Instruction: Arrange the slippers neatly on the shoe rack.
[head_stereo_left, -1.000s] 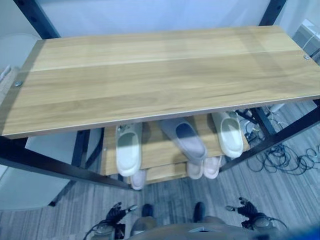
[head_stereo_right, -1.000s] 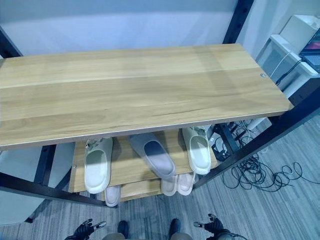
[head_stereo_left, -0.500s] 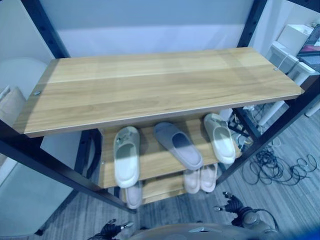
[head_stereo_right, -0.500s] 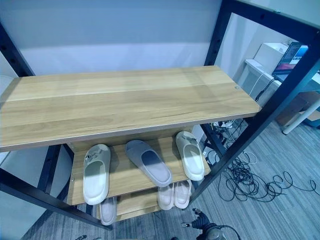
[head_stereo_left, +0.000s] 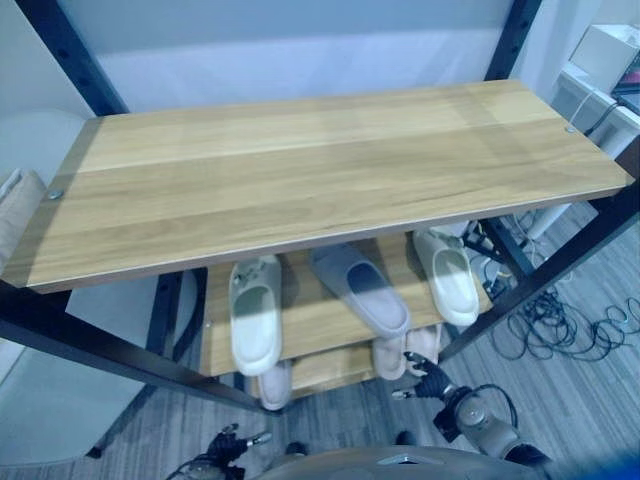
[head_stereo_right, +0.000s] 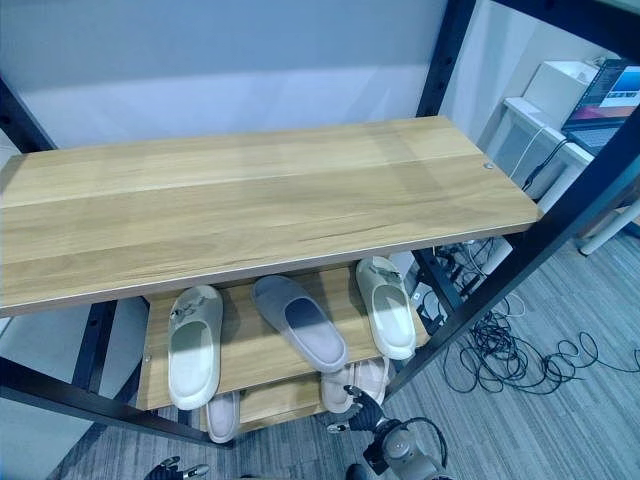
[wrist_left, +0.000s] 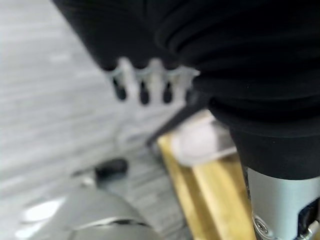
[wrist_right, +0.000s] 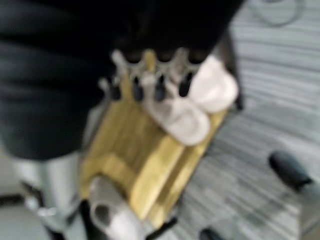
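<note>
The right hand (head_stereo_right: 362, 413), fingers relaxed and holding nothing, hangs just in front of the pale pink pair of slippers (head_stereo_right: 358, 380) at the right front corner of the rack's bottom shelf (head_stereo_right: 270, 402), their heels toward the robot. The left hand (head_stereo_left: 228, 443), low by the floor, is likewise loosely spread and empty. On the middle shelf (head_stereo_right: 250, 352), the left cream slipper (head_stereo_right: 194, 346) and right cream slipper (head_stereo_right: 387, 306) run front to back. Between them the grey slipper (head_stereo_right: 300, 322) lies skewed, its toe angled toward the back left. The wooden top shelf (head_stereo_right: 250, 205) overhangs their toes.
</note>
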